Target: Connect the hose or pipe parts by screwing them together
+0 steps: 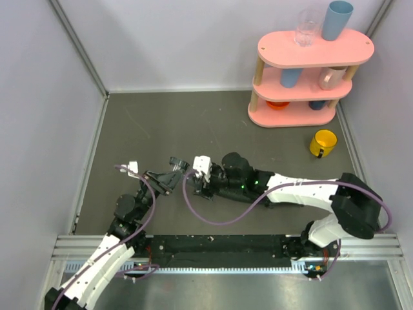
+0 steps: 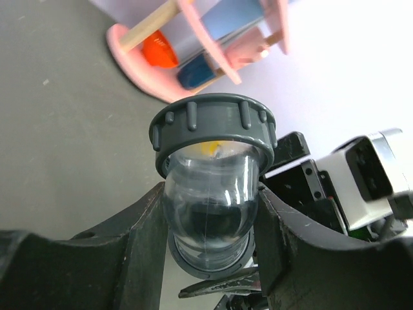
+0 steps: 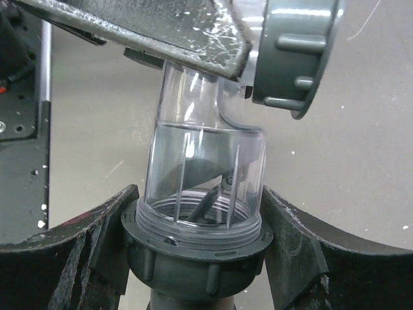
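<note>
A clear elbow fitting (image 2: 210,194) hangs above the grey table with a grey ring nut at each end. My left gripper (image 2: 210,197) is shut on its clear bend, and the upper ring nut (image 2: 213,126) points at the shelf. In the right wrist view the lower ring nut (image 3: 197,255) sits on the elbow's threaded end, with a dark pipe stub (image 3: 193,302) below it. My right gripper (image 3: 199,213) has both fingers pressed against that nut. In the top view the left gripper (image 1: 166,181) and the right gripper (image 1: 193,177) meet near the table's middle. Part of the hose shows beneath the right arm.
A pink three-tier shelf (image 1: 303,71) with cups stands at the back right, and a yellow mug (image 1: 324,143) sits on the table in front of it. Purple cables (image 1: 213,216) loop under the right arm. Grey walls close in the left, back and right sides.
</note>
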